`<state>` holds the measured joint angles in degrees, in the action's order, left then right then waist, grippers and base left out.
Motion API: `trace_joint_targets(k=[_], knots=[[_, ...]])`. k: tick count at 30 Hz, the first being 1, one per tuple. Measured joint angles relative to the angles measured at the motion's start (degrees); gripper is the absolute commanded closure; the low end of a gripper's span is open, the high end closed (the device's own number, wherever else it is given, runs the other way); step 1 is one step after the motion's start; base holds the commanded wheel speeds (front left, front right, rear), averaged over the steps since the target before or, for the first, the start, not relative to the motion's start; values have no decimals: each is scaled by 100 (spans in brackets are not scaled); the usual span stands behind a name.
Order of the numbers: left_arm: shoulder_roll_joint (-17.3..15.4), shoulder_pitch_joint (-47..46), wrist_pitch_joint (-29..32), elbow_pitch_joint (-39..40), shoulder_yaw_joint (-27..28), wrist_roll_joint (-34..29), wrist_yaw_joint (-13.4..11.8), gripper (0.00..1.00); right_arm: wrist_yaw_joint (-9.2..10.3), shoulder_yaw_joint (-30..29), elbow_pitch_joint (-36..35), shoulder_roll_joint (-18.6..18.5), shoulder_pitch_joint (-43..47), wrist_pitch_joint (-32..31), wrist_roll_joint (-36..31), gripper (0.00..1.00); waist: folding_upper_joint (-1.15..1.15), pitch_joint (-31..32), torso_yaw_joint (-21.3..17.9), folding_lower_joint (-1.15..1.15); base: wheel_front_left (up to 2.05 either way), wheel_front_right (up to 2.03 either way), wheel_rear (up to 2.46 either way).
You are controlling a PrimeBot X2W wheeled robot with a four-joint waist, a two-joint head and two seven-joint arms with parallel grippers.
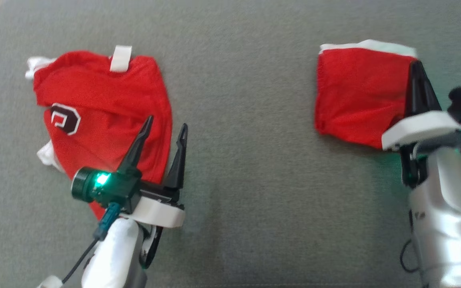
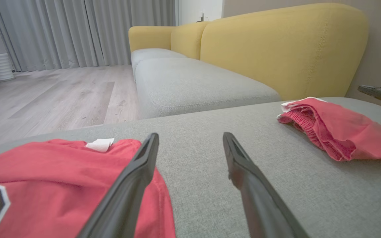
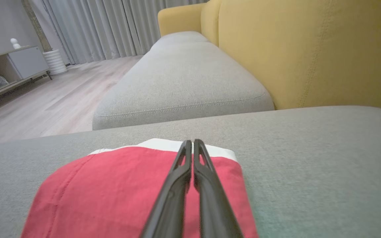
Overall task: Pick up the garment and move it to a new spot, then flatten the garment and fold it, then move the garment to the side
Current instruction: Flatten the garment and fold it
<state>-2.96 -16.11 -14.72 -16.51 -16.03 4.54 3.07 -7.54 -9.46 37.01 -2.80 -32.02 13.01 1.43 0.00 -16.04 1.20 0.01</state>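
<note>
Right gripper [image 3: 193,142], fingers all but pressed together atop the folded red shorts [image 3: 111,188] on the right, should lift straight clear without dragging the fold; left gripper [image 1: 167,122] stands spread.

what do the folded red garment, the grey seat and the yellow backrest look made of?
Folded red garment: soft matte knit, probably jersey; it creases limply. Grey seat: coarse woven upholstery, weave visible. Yellow backrest: smooth, stitched seams; fabric or faux leather, unclear.
</note>
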Motion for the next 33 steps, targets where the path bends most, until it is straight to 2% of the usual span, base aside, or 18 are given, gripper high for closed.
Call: trace_joint_targets(k=[9, 14, 17, 25, 29, 33], knots=[[12, -219, 0, 0, -79, -8, 44, 0, 0, -613, 1616, -3, -968, -234, -846, 100, 0, -410, 368, 0, 0, 0, 0], [14, -233, 0, -15, -98, -7, 43, 0, 0, -895, 2111, -30, -1207, -177, -1201, 100, 0, -412, 428, -1, 0, 0, 0], [19, -233, 0, -69, -107, -4, 40, 0, 0, -576, 2359, -89, -1355, 63, -970, 100, 0, -336, 450, -1, 0, 0, 0], [20, -233, 0, -101, -205, 54, -10, 0, 0, 691, 2565, -90, -1640, 135, -331, 100, 0, -233, 543, -1, 0, 0, 0], [22, -232, 0, -101, -232, 75, -13, 0, 0, 838, 3003, -90, -1627, 4, -377, 100, 0, -218, 582, -1, 0, 0, 0], [22, -231, 0, -101, -234, 105, -55, 0, 0, 823, 3070, -91, -1642, 10, -430, 100, 0, -197, 593, -1, 0, 0, 0]])
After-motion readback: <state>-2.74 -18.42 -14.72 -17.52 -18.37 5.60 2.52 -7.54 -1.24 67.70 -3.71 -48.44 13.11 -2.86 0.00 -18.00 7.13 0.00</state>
